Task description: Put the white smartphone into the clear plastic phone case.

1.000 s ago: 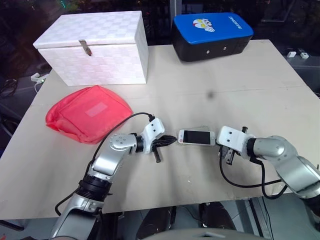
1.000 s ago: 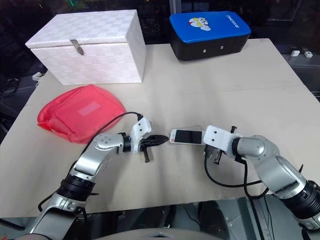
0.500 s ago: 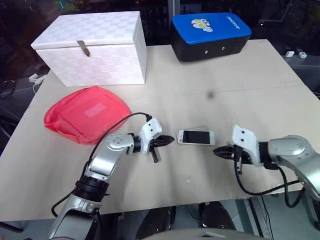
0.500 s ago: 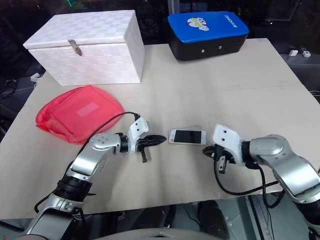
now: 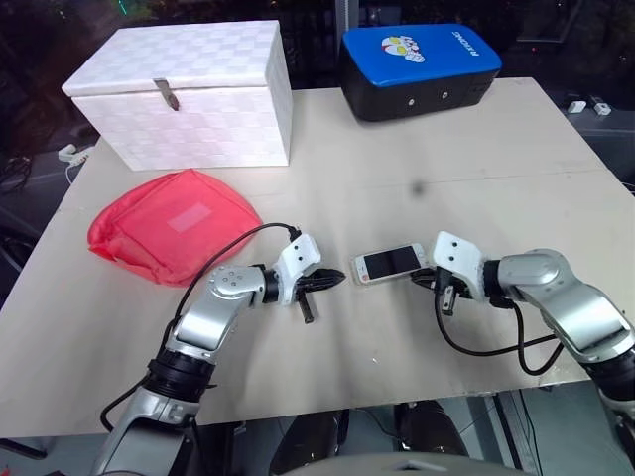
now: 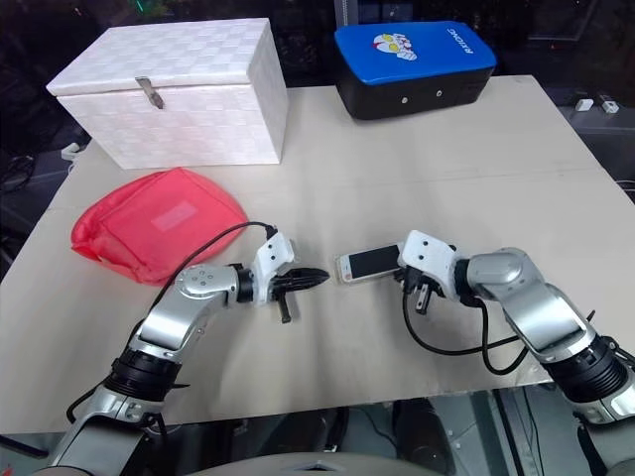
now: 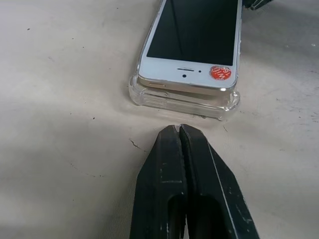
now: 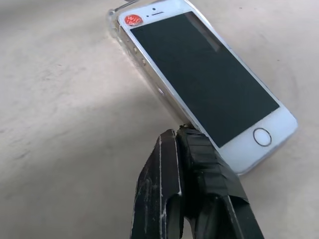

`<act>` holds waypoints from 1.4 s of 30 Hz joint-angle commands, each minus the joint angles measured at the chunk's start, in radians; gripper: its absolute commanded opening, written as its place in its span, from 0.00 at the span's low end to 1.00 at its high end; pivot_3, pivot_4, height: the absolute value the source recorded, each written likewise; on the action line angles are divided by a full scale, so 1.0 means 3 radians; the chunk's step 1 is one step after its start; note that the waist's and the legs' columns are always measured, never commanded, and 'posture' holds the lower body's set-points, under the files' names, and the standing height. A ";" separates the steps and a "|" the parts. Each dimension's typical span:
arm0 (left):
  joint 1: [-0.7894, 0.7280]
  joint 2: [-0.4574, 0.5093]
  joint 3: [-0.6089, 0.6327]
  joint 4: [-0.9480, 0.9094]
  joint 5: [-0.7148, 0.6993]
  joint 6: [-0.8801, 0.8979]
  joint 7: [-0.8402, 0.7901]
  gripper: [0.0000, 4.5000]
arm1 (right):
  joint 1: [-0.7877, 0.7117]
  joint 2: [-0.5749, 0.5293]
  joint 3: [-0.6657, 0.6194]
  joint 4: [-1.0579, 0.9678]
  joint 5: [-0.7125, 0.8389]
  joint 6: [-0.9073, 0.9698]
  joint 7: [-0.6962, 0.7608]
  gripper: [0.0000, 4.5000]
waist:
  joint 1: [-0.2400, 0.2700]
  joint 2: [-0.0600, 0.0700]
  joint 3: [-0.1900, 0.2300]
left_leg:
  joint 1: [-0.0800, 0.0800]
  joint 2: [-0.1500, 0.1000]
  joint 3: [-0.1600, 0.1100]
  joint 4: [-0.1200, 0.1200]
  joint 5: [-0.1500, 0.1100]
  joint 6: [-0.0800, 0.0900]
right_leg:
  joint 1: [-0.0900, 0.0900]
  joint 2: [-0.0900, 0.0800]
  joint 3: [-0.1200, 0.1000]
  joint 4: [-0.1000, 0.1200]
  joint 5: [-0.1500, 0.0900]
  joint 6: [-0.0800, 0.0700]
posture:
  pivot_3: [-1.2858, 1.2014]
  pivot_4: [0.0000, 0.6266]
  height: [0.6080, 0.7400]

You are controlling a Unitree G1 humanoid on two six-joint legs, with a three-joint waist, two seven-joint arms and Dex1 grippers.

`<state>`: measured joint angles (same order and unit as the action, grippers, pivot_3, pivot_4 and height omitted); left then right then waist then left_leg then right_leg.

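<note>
Both arms reach inward at lower centre of the frame; left gripper and right gripper have fingers pressed together, tips facing.

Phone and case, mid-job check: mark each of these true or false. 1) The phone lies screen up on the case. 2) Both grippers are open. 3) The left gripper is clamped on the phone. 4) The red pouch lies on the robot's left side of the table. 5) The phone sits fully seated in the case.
1) True: the phone lies screen up on the case.
2) False: the left gripper and the right gripper are both shut.
3) False: it holds nothing and points at the case's end, apart from it.
4) True: the red pouch lies there.
5) False: it rides on top of the case's rim.
</note>
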<state>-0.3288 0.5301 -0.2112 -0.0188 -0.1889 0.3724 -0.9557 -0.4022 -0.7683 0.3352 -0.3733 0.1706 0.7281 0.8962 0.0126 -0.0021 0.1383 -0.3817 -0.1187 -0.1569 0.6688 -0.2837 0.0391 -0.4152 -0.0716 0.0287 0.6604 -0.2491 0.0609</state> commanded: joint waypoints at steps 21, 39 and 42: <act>0.0099 0.0043 0.0076 -0.0198 -0.0050 0.0067 0.0043 0.01 | -0.0768 0.0680 0.0702 0.0830 -0.0271 -0.0452 0.0199 0.00 | -0.0021 0.0000 0.0000 | 0.0000 0.0000 0.0002 0.0000 0.0000 0.0000 | -0.0002 0.0001 -0.0001 0.0001 0.0000 0.0000 | 0.52 0.24 1.00; 0.0116 0.0011 0.0071 -0.0260 -0.0078 0.0165 0.0126 0.01 | -0.0752 0.0875 0.0051 0.0637 0.0041 -0.0376 0.0455 0.00 | -0.0052 0.0004 -0.0002 | 0.0003 0.0000 -0.0002 0.0001 0.0000 0.0000 | 0.0002 0.0001 -0.0001 0.0003 0.0000 -0.0001 | 0.52 0.24 1.00; 0.0079 -0.0016 0.0049 -0.0241 -0.0086 0.0183 0.0116 0.01 | -0.0715 0.0667 -0.0276 0.0311 0.0100 -0.0178 0.0332 0.00 | -0.0040 0.0005 -0.0001 | -0.0001 -0.0001 -0.0002 0.0001 0.0000 0.0000 | -0.0002 0.0000 -0.0001 0.0002 0.0000 -0.0001 | 0.52 0.24 1.00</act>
<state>-0.2978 0.5289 -0.1968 -0.0696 -0.2012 0.4194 -0.9200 -0.6090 -0.5372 0.3382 -0.1977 0.1773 0.6404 1.0211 0.0007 -0.0005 0.1381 -0.3822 -0.1192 -0.1578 0.6690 -0.2837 0.0390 -0.4158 -0.0717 0.0282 0.6609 -0.2490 0.0608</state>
